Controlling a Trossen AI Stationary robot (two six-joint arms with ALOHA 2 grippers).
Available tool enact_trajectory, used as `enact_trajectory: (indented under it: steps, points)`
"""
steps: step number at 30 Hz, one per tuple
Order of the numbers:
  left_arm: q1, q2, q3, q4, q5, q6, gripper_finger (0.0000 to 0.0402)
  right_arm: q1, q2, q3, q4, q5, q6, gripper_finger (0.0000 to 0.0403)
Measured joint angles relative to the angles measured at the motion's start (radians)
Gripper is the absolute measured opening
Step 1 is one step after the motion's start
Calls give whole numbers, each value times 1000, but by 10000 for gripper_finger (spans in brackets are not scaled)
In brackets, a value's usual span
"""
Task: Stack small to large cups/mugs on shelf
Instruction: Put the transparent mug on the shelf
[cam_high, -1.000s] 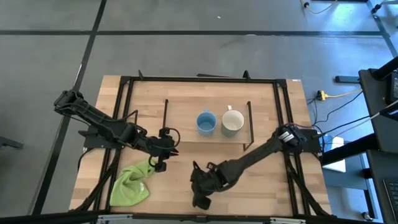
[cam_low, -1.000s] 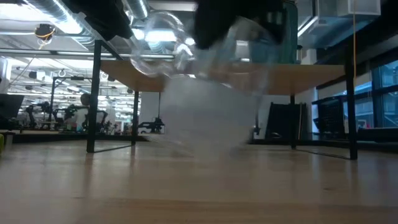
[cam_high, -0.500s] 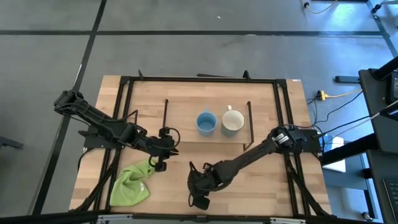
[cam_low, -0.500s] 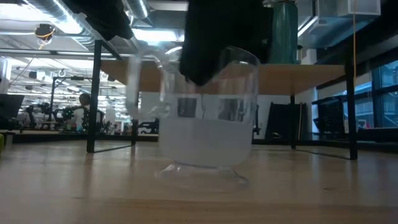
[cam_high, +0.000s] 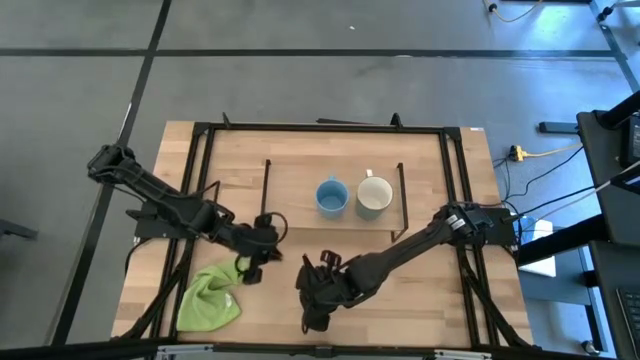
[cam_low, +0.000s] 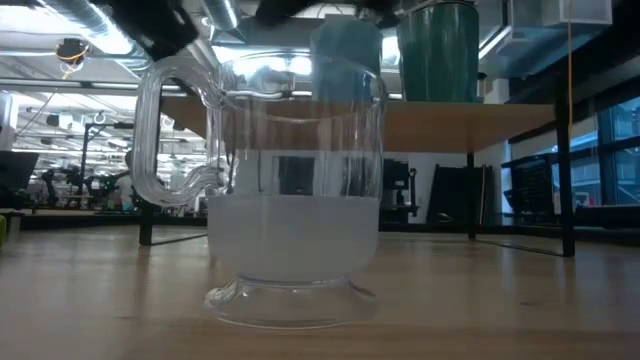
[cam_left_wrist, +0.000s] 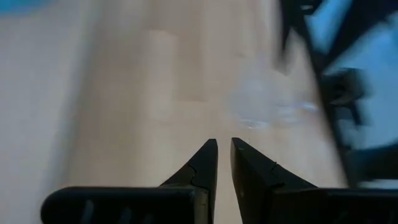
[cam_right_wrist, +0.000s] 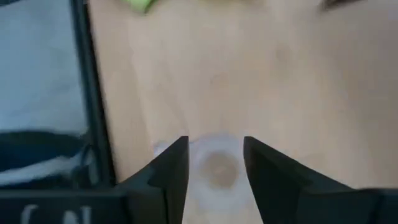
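**Clear glass cup set upright near the table's front edge**

Glass cup (cam_low: 290, 190) now stands upright on its foot on the table (cam_high: 430, 310), in front of the shelf (cam_high: 300, 190); a second ago it hung tilted and blurred under the right gripper (cam_right_wrist: 214, 165). That gripper's fingers have spread apart and straddle the cup from above. In the high view the cup is hidden beneath the arm. The left gripper (cam_left_wrist: 222, 163), fingers nearly together on nothing, hovers near the green cloth (cam_high: 212, 295). The blue mug (cam_high: 331, 197) and white mug (cam_high: 374, 196) sit side by side on the shelf, the blue one's top visible in the low view
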Motion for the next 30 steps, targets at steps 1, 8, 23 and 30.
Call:
enact_trajectory:
  steps: [1,8,23,30]
  points:
    - [-13,0,0,10,22,-38,39,0,0,29,-37,28,-7,153]
    - [-143,19,1,184,54,-363,39,-7,-1,207,-459,231,101,153]
    - [-283,404,2,700,-35,-726,39,25,-1,62,-592,44,460,97]
    - [-330,504,103,604,-221,-831,39,96,-1,45,-618,141,685,104]
